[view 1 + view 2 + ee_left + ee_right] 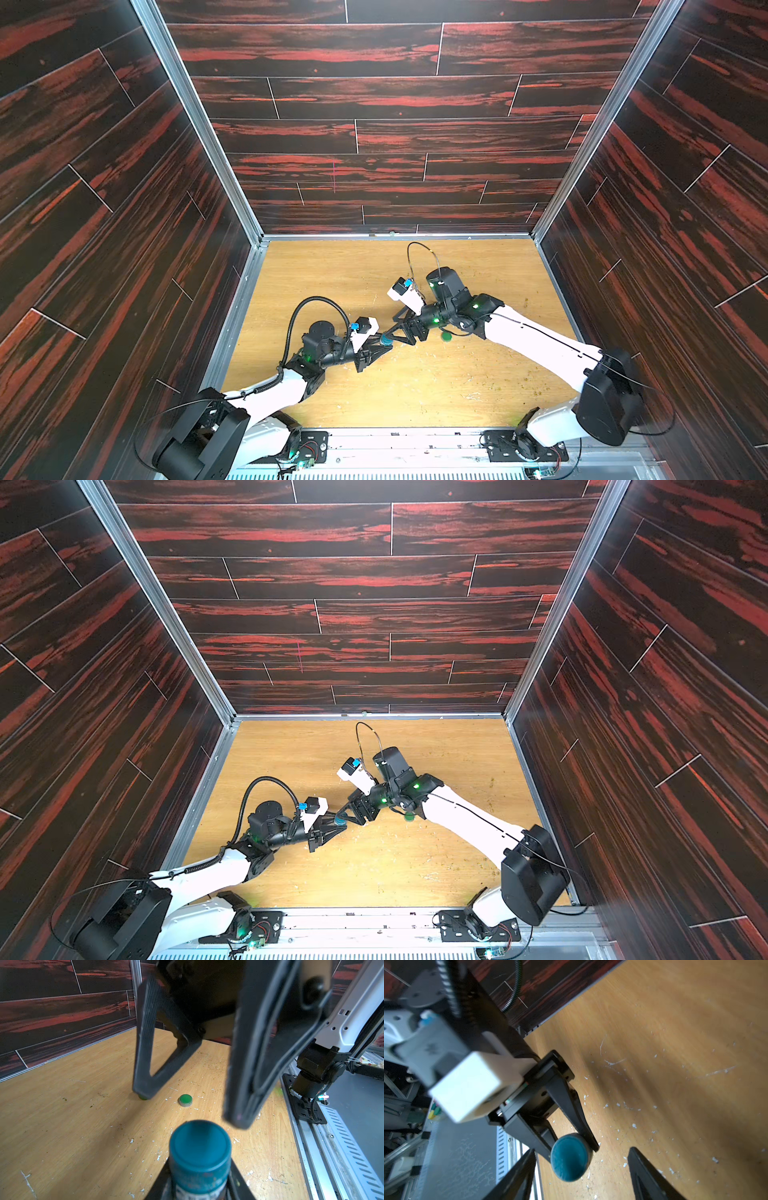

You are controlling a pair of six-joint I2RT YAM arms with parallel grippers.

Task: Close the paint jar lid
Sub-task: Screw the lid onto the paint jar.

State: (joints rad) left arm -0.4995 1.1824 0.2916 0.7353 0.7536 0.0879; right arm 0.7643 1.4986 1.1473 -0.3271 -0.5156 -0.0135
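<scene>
Left end effector (380, 345) clamps the teal jar (199, 1178), lid (569, 1159) on top, over the worktop (83, 1126); right end effector (582, 1151) is near the lid, jaws apart.

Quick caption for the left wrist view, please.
Left gripper shut on the teal paint jar; open right gripper poised by its lid; green cap beyond.

**White shells, black joints**

Clad in white along the long links of left arm (270, 390) and right arm (540, 345), black at every joint. Fitted with black, triangular, open-framed fingers on left hand (384, 343) and right hand (191, 1108). Topped by white camera blocks (368, 326) with blue connectors (354, 326). Trailed by a ribbed black hose (316, 297) and a thin black wire (422, 244). Dotted with small green lamps (475, 306).
</scene>
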